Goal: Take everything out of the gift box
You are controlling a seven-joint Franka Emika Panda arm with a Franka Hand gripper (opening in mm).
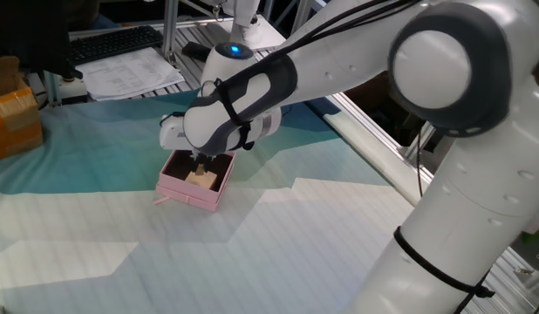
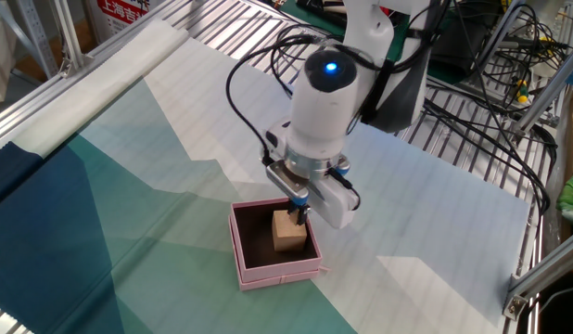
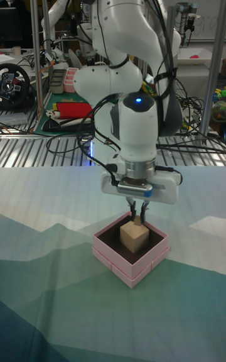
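Nothing's out yet: cube (image 3: pixel 134 235) sits in the gift box (image 3: pixel 110 253) at frame centre, gripper (image 3: pixel 138 213) right above w/ fingers close together on smth tiny, can't tell what.

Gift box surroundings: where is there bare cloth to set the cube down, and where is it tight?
Free: the pale striped cloth in front of the gift box, toward the camera in one fixed view, and the teal cloth between the box and the orange-brown carton. Tight: inside the box, where the claw sits over the tan cube.
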